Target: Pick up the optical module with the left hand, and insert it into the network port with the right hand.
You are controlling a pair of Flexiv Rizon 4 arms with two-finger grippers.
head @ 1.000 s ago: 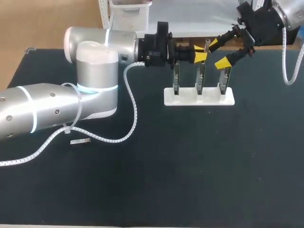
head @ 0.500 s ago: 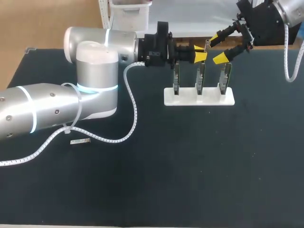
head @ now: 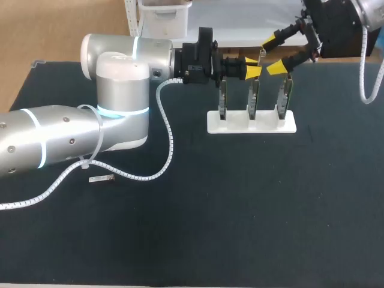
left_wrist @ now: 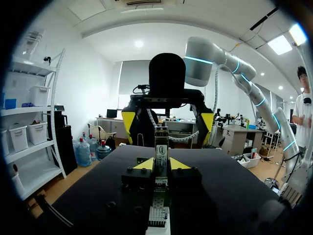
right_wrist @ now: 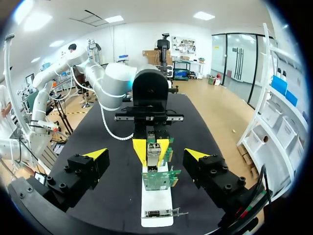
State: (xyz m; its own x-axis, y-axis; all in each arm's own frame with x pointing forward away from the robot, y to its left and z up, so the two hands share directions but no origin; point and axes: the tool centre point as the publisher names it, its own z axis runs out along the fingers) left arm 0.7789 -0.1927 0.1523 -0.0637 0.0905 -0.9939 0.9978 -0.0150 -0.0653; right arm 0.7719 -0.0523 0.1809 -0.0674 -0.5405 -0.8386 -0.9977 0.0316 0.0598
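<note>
Optical module (left_wrist: 161, 148) tight in left gripper's (head: 252, 67) grasp above white stand (head: 252, 123), right gripper (head: 273, 54) wide-spread just beyond.

The surface (head: 240, 228) is matte black. The left arm (head: 120, 102) is silver-grey with a glowing cyan ring, and a white spiral cable (head: 168, 150) trails along it. Both arms' jaws are black with bright yellow tips. The optical module (left_wrist: 161, 149) is silvery metal. The stand's base (head: 252, 125) is white and its boards (right_wrist: 161, 177) are green. The small piece (head: 102, 179) at the near left is silvery.
</note>
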